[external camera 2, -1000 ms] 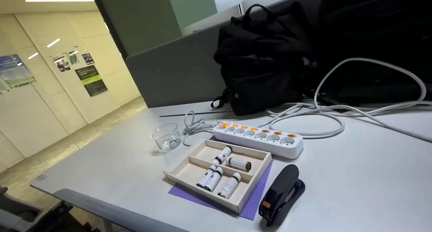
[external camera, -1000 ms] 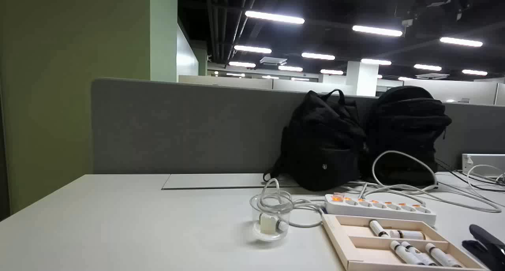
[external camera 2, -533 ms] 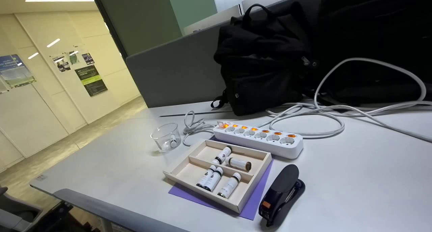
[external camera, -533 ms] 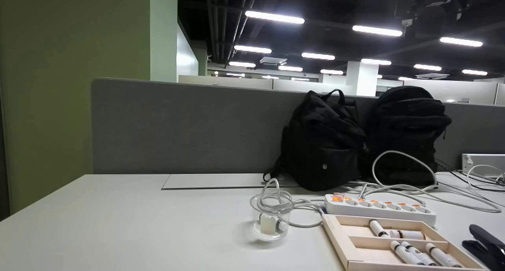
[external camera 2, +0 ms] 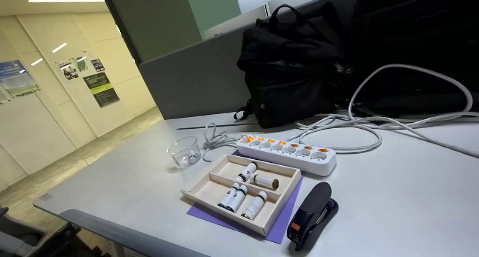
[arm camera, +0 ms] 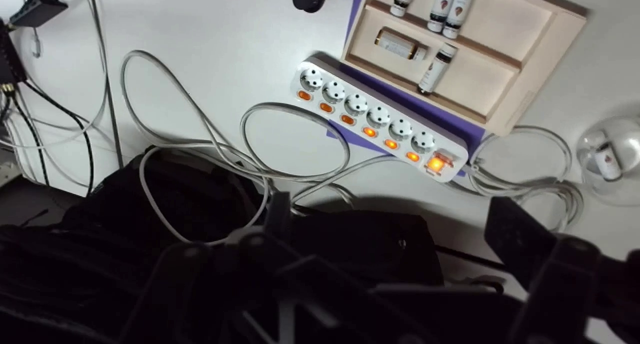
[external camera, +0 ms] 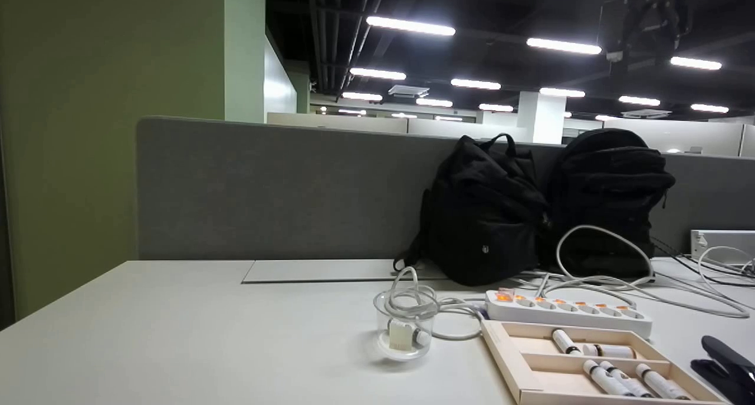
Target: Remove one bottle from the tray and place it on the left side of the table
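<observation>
The light-wood tray (external camera: pixel 501 358) lies at the right of the pale table (external camera: pixel 236 346) in an exterior view; it also shows in an exterior view (external camera 2: pixel 210 192) and the wrist view (arm camera: pixel 505 21). Several small white-labelled bottles lie on their sides in its two compartments, among them a bottle (external camera 2: pixel 253 205) in the near one and a bottle (arm camera: pixel 436 68) in the far one. My gripper (external camera: pixel 646 54) hangs high above the table in an exterior view. In the wrist view the gripper (arm camera: pixel 387 216) is open and empty, its fingers (arm camera: pixel 517 234) wide apart, with a backpack beneath.
A white power strip (external camera 2: pixel 286 154) and looped cables (external camera 2: pixel 365 137) lie behind the tray. A clear cup (external camera 2: pixel 183 152) with a small bottle inside stands left of it. A black stapler (external camera 2: pixel 312 216) lies to its right. Black backpacks (external camera: pixel 483 216) lean on the grey partition (external camera: pixel 283 193).
My gripper has come down a little and shifted slightly in an exterior view; a dark part now shows at the top edge of an exterior view. The bottles and tray have not moved.
</observation>
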Controlling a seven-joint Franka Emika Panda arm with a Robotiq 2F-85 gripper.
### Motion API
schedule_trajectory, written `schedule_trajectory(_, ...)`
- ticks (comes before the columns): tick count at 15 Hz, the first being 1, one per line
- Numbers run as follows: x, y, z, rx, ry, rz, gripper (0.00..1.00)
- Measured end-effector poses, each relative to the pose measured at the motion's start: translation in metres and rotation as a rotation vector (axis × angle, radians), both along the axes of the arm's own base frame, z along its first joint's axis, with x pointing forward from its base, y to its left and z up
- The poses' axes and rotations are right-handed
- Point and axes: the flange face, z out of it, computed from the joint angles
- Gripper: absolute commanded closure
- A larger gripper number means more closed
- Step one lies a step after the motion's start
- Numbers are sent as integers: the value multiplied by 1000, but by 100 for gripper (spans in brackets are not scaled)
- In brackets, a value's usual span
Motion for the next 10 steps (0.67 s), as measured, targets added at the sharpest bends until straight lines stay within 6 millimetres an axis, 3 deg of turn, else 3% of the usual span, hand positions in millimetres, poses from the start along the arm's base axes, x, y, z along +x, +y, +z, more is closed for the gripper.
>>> schedule_trajectory(6,50,-48,-102,-142,214,248,0)
schedule_trajectory(8,66,-55,-119,-172,266,260,0)
schedule_trajectory(10,74,-56,-121,-178,276,262,0)
